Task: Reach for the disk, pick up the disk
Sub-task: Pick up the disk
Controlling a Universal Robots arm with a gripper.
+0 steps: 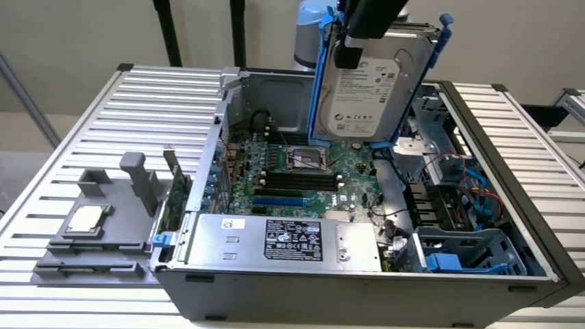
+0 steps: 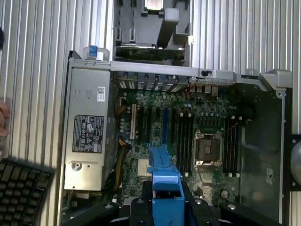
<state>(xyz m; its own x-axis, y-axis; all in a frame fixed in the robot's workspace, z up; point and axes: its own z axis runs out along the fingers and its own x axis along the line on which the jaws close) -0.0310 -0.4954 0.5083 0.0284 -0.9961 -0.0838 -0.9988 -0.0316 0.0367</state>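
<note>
Ribbed metal surface [image 1: 82, 137] carries the open computer case [image 1: 366, 288]; above it the pincer [image 1: 370, 31] holds the disk [image 1: 366, 96] aloft by 1 edge, so slippage could drop it onto the motherboard [image 1: 292, 171].

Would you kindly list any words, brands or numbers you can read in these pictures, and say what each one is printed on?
No text can be read for certain.
White label on the disk, held up over the open computer case: print too small to read.
Black label on the silver box: logos and lines, unreadable.
Small white sticker on that box: unreadable.
Keyboard: key legends blurred.
</note>
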